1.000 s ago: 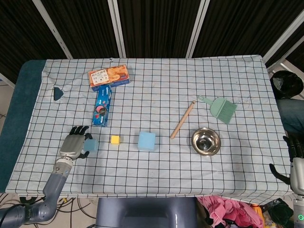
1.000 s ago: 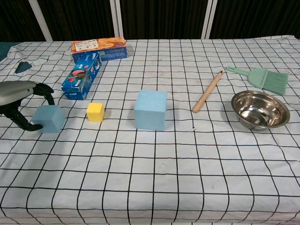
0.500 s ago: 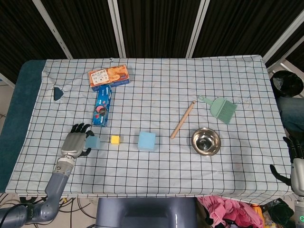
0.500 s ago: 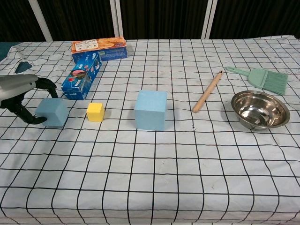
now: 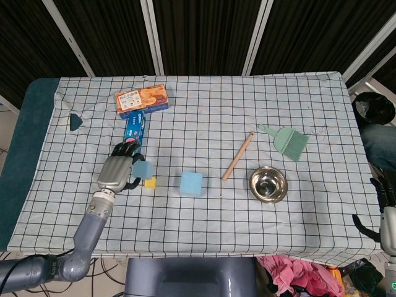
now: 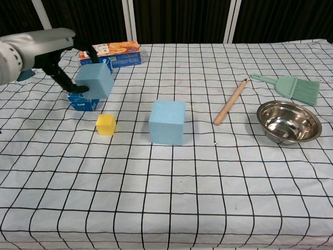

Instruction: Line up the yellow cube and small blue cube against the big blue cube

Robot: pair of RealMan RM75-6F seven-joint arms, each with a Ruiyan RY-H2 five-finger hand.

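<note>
My left hand point(image 5: 116, 172) point(image 6: 57, 54) grips the small blue cube point(image 5: 142, 169) point(image 6: 94, 80) and holds it in the air, above and a little left of the yellow cube point(image 5: 150, 182) point(image 6: 105, 124). That yellow cube sits on the checked cloth, left of the big blue cube point(image 5: 190, 183) point(image 6: 167, 122), with a gap between them. At the lower right edge of the head view my right hand point(image 5: 387, 213) is partly cut off, away from the cubes; how its fingers lie is unclear.
A blue biscuit pack point(image 5: 132, 137) point(image 6: 82, 100) and an orange box point(image 5: 142, 99) point(image 6: 110, 53) lie behind the left hand. A wooden stick point(image 5: 238, 155) point(image 6: 230, 101), a green brush point(image 5: 286, 140) point(image 6: 290, 87) and a steel bowl point(image 5: 268, 184) point(image 6: 289, 121) are to the right.
My left hand has closed on the small blue cube, lifted it off the cloth and carried it right, toward the yellow cube. The right hand has not moved.
</note>
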